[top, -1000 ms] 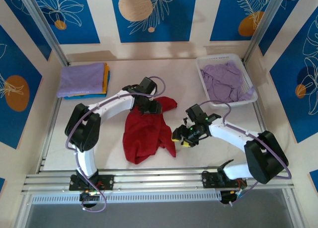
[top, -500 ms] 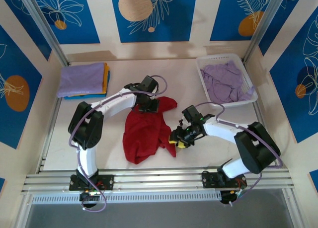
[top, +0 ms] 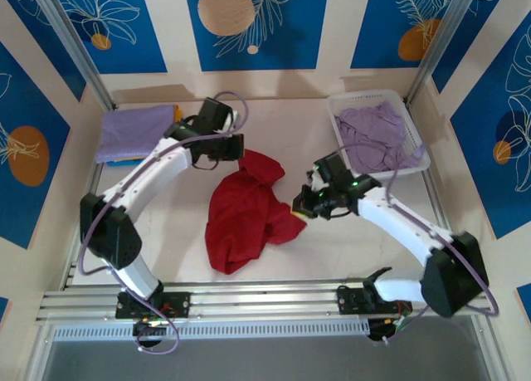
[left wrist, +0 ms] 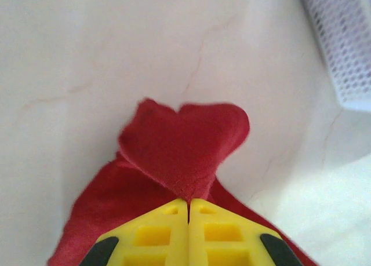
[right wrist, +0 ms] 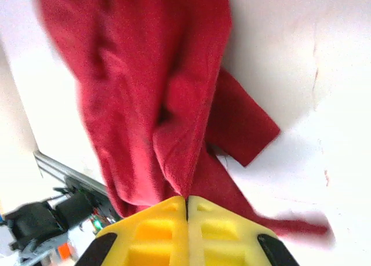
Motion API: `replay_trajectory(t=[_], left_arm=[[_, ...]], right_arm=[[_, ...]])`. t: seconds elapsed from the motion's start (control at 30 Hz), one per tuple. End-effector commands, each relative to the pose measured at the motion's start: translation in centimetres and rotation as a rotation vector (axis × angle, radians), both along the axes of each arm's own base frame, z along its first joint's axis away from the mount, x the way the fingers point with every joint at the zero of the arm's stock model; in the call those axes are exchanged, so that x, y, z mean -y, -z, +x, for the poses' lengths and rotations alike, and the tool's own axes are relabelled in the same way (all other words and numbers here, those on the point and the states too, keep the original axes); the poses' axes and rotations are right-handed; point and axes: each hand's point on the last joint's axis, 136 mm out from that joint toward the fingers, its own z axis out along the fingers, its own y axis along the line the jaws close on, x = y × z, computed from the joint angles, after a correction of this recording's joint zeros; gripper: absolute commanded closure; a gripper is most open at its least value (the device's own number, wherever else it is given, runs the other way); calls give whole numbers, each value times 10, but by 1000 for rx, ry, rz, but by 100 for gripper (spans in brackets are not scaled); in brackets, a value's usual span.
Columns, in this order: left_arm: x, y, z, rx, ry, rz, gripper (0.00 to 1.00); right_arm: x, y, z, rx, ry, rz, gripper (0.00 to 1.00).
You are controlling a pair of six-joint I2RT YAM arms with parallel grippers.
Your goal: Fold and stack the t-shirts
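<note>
A dark red t-shirt (top: 245,219) lies crumpled in the middle of the table. My left gripper (top: 239,155) is shut on its far upper edge; in the left wrist view the yellow jaws (left wrist: 188,203) pinch a fold of the red cloth (left wrist: 185,144). My right gripper (top: 300,202) is shut on the shirt's right side, where the yellow jaws (right wrist: 186,200) clamp a ridge of red fabric (right wrist: 139,92). A folded stack of t-shirts (top: 137,134), lavender on top with orange-yellow and blue edges, sits at the far left. Several lavender t-shirts (top: 377,136) fill the basket.
The white lattice basket (top: 342,140) stands at the far right; its corner (left wrist: 342,51) appears in the left wrist view. Bare pale tabletop (top: 166,232) lies around the red shirt. Metal rails (top: 265,302) run along the near edge.
Both grippers closed on the red t-shirt. The left arm then pulled its edge up and to the left; the right gripper rose too, the cloth between them still slack.
</note>
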Motion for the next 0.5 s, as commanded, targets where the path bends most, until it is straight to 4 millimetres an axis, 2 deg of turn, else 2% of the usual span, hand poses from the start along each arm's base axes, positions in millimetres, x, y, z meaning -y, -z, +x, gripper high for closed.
replay_trajectory(t=[0.0, 0.13, 0.23, 0.33, 0.47], left_arm=[[-32, -79, 1, 160, -61, -53, 100], [-67, -153, -2, 316, -133, -140, 100], [-95, -200, -10, 434, -205, -177, 100], [-121, -241, -22, 528, -284, -230, 100], [-147, -278, -34, 630, -354, -248, 100]], right_arm=[[45, -60, 7, 166, 86, -85, 100], [87, -136, 17, 376, 202, -85, 100], [108, -187, 18, 547, 251, -116, 100], [126, -230, 17, 691, 295, -170, 100], [143, -281, 14, 857, 340, -221, 100]])
